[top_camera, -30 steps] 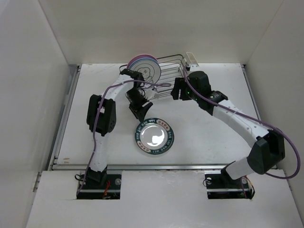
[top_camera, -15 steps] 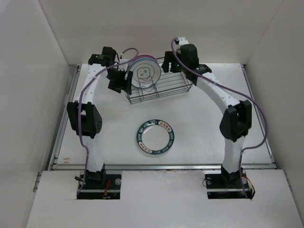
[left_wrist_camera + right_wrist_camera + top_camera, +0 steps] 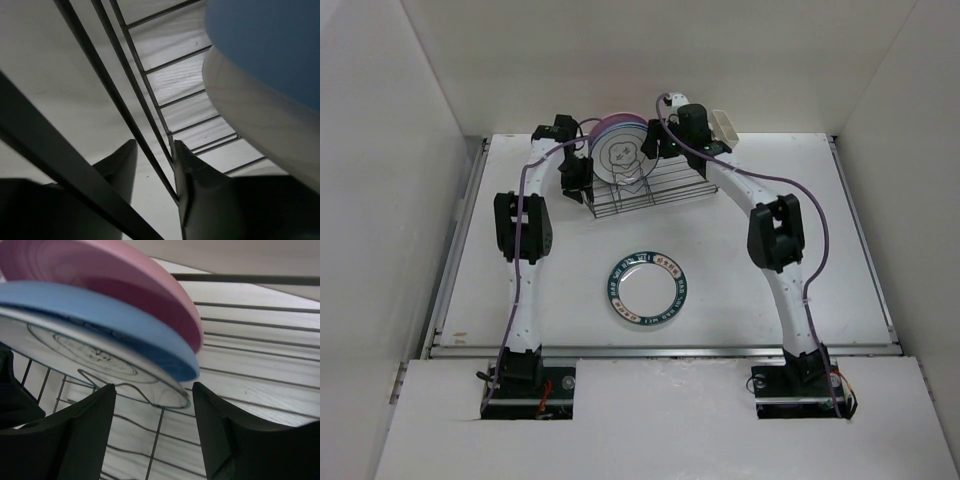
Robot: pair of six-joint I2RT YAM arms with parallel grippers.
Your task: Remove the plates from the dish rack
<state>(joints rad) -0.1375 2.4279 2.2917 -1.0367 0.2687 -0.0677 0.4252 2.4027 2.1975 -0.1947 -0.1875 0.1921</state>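
Both arms have folded in against the dish rack (image 3: 660,190). We see the left claw (image 3: 155,145) barely parted astride a wire (image 3: 124,112), the right claw (image 3: 152,387) wide and empty. The overlapping plates (image 3: 115,325) are cut off.

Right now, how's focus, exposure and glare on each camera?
Top external: sharp, evenly lit, soft shadows, no strong glare on the green-rimmed plate. Left wrist: dish rack wires blurred from closeness, left hand nearly black. Right wrist: pink plate slightly soft, right hand underexposed.
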